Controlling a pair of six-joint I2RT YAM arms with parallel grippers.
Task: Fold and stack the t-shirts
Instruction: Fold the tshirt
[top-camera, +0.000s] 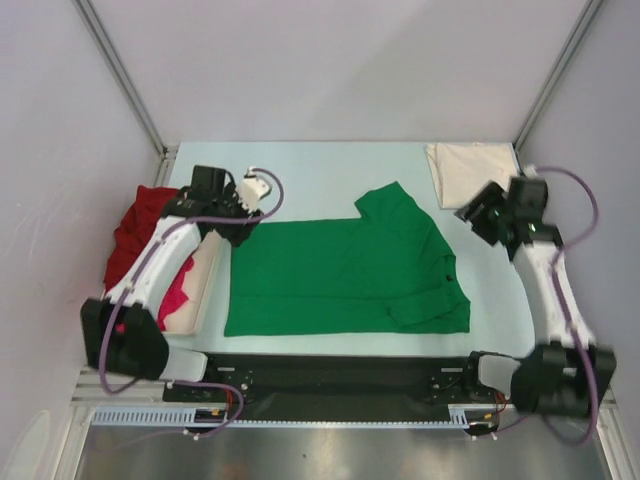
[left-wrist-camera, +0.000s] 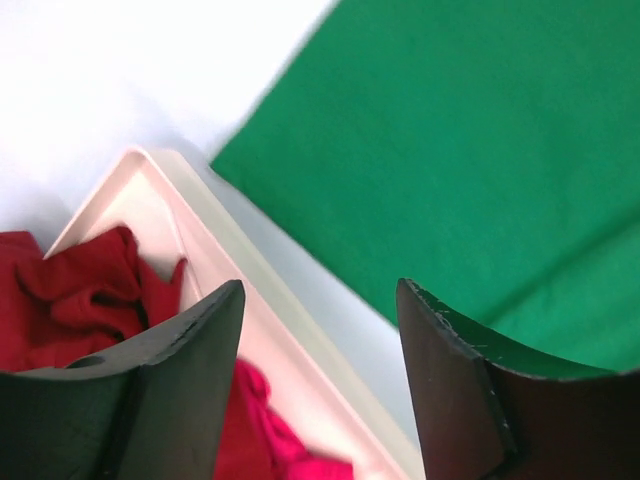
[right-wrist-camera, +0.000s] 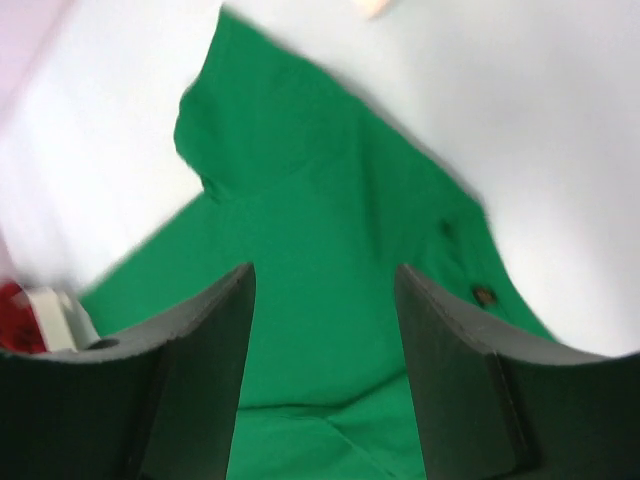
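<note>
Both jaws partly open, empty: left gripper (left-wrist-camera: 320, 330) above the green t-shirt's (top-camera: 340, 275) far-left corner, right gripper (right-wrist-camera: 325, 300) off its far-right side. Risk: the thin, limp cloth means a pinch may catch one layer and drag wrinkles, and the left fingers could clip the rigid tray (left-wrist-camera: 300, 340) rim just left. The shirt is flat and matte, one sleeve sticking out. Dark red t-shirt (top-camera: 140, 225) and magenta t-shirt (top-camera: 175, 295) are crumpled at the tray, cream-white t-shirt (top-camera: 465, 170) folded beyond the far-right.

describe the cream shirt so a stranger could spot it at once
Start at the table, then go to its far right corner, beyond the green shirt. The cream shirt lies there alone, the only pale cloth; the red shirt and pink shirt lie at the left.
</note>
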